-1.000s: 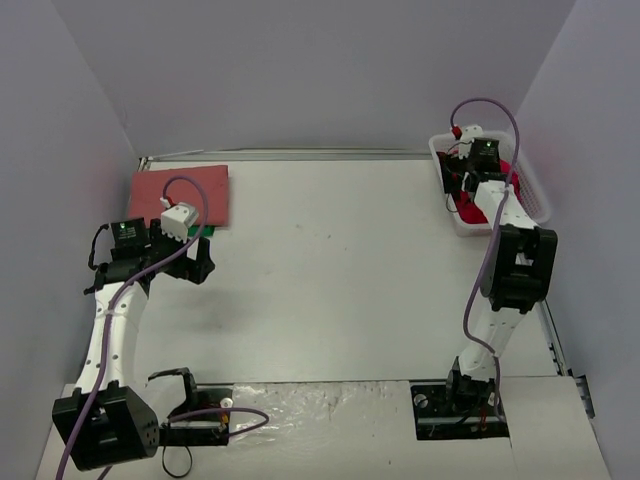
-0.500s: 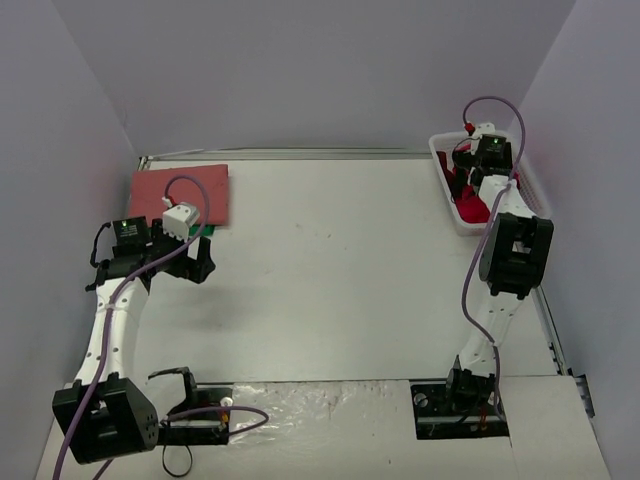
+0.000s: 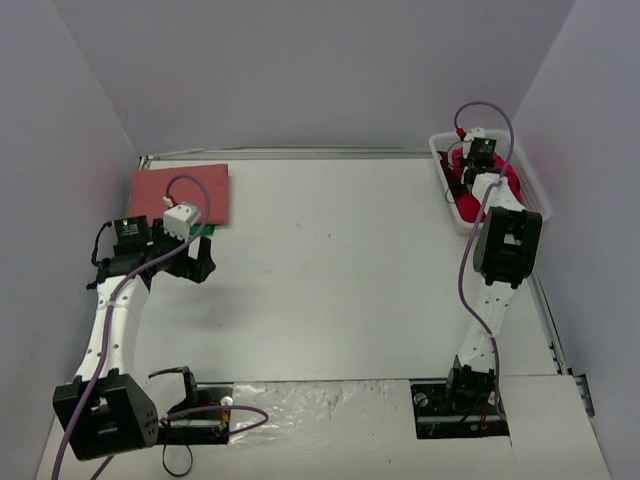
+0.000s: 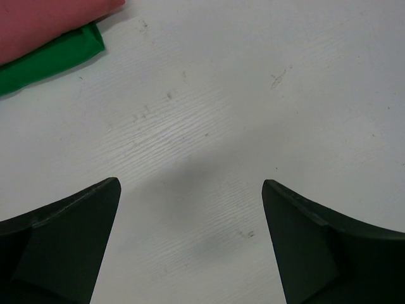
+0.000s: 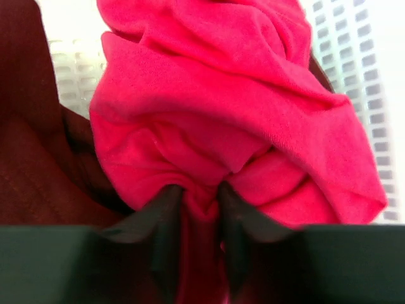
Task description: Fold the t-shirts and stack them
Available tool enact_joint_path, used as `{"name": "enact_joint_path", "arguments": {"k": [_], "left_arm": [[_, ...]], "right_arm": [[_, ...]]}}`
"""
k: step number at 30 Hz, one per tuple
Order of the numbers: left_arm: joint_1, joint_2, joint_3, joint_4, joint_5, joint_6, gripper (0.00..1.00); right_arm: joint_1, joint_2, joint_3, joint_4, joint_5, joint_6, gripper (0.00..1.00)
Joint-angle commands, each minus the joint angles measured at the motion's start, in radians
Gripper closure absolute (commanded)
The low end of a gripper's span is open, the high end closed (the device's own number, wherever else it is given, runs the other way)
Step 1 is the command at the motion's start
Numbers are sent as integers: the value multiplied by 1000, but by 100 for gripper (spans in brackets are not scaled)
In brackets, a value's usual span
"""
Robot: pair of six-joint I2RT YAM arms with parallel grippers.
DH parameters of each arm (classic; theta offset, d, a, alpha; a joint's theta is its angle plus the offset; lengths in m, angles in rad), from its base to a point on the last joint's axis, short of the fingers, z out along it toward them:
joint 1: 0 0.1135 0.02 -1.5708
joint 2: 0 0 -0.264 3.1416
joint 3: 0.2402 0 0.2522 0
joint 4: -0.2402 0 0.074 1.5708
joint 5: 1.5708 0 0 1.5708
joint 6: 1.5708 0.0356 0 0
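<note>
A bright crimson t-shirt (image 5: 221, 95) lies bunched in the white lattice basket (image 5: 354, 63), and my right gripper (image 5: 200, 196) is shut on a fold of it. A dark maroon t-shirt (image 5: 31, 158) lies beside it on the left in the basket. From above, the right gripper (image 3: 472, 188) reaches down into the basket (image 3: 535, 195), with crimson cloth (image 3: 468, 208) showing around it. A folded salmon-red t-shirt (image 3: 180, 193) lies flat at the table's far left. My left gripper (image 4: 190, 209) hangs open over bare table just in front of that shirt (image 4: 44, 22), holding nothing.
A green strip (image 4: 50, 60) sticks out from under the folded shirt's near edge, also seen from above as the green strip (image 3: 203, 230). Grey walls close in the table on three sides. The basket stands against the right wall at the back.
The right gripper went deeper into the basket and closed on the crimson t-shirt. The left arm stayed almost still.
</note>
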Motion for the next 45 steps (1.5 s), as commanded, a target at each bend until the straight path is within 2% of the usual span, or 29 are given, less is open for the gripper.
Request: {"name": "enact_joint_path", "arguments": {"k": [1, 2, 11, 20, 28, 32, 37, 41, 45], "left_arm": [[8, 4, 16, -3, 15, 21, 6], [8, 4, 18, -3, 14, 23, 6], [16, -9, 16, -9, 11, 15, 6], [17, -25, 19, -10, 40, 13, 6], [17, -42, 21, -13, 60, 9, 6], [17, -46, 22, -15, 63, 7, 6], [17, -54, 22, -15, 65, 4, 6], [17, -52, 22, -13, 58, 6, 6], [17, -57, 22, -9, 51, 3, 6]], "right_arm": [[-16, 5, 32, -42, 5, 4, 94], [-19, 2, 29, -42, 2, 4, 100], [-13, -93, -29, -42, 14, 97, 100], [69, -329, -201, -42, 48, 132, 100], [112, -513, -250, -42, 71, 128, 100], [128, -562, -195, -100, 100, 117, 100], [161, -611, -45, -145, 102, 103, 100], [250, -651, 93, -209, 92, 79, 100], [398, -676, 207, -292, 51, 73, 100]]}}
